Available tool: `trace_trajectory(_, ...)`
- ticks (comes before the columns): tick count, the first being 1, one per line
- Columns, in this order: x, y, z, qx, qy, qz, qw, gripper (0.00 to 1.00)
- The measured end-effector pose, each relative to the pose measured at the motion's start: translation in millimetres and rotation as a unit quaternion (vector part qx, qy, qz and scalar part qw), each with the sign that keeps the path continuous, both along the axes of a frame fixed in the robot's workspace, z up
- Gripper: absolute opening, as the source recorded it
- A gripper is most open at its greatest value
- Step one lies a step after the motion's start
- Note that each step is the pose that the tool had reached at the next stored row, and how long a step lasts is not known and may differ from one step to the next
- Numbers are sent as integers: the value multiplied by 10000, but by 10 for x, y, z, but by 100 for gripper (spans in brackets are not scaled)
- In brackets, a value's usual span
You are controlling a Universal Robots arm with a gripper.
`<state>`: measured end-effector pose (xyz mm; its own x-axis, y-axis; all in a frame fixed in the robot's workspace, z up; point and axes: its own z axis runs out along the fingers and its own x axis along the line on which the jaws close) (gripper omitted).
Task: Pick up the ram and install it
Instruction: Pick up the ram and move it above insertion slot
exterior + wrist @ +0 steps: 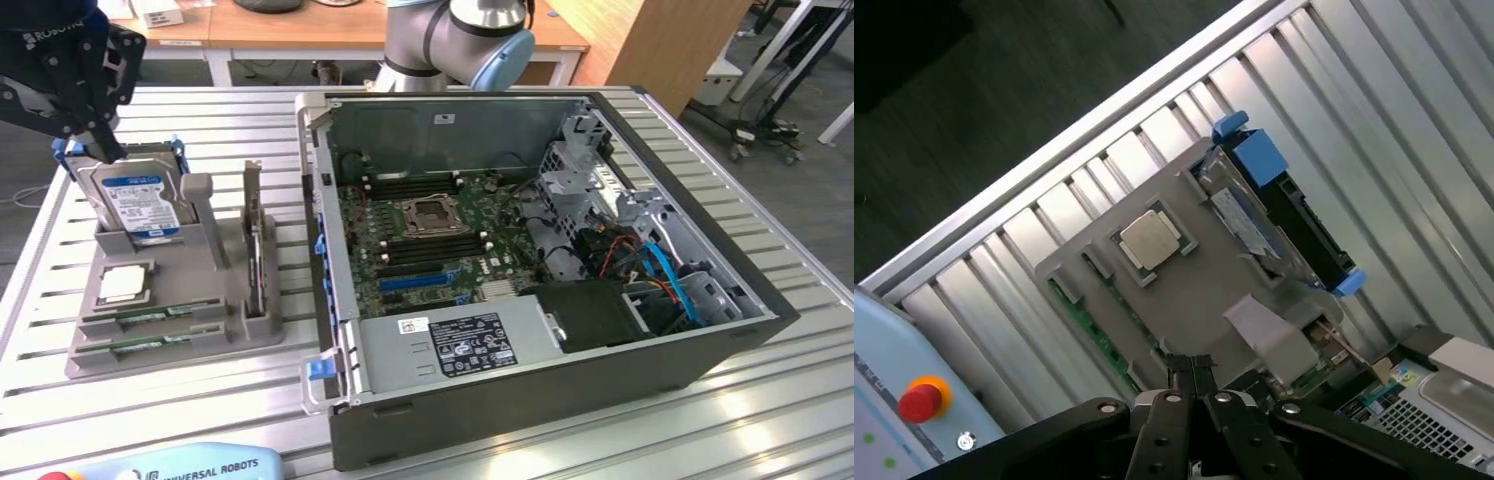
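Note:
Two green ram sticks (147, 319) lie flat in slots at the near end of a grey holder (200, 335) at the exterior view's left. The wrist view has them along the holder's edge (1086, 322). My black gripper (104, 148) hangs above the holder's far end, over a silver hard drive (138, 205) with a blue label. Its fingers are shut together with nothing between them, which the wrist view confirms (1192, 366). The open computer case (350, 400) holds the green motherboard (427, 235).
A square processor chip (123, 284) sits in the holder, and a thin board (251, 235) stands on edge beside the case. The hard drive has blue brackets (1259, 155). A pendant with a red stop button (919, 401) lies at the table's near edge.

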<state>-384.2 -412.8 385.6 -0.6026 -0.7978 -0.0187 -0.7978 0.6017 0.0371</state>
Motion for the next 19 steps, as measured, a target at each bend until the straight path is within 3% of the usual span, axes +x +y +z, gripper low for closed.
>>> trace_trajectory(4,0,0,-3,-7,0,363,9993,10)
trace_trajectory(9,0,0,-4,-19,1,806,9967,10)
trace_trajectory(14,0,0,-5,-42,6,1221,9925,10)
trace_trajectory(19,0,0,-6,-69,15,1635,9865,10)
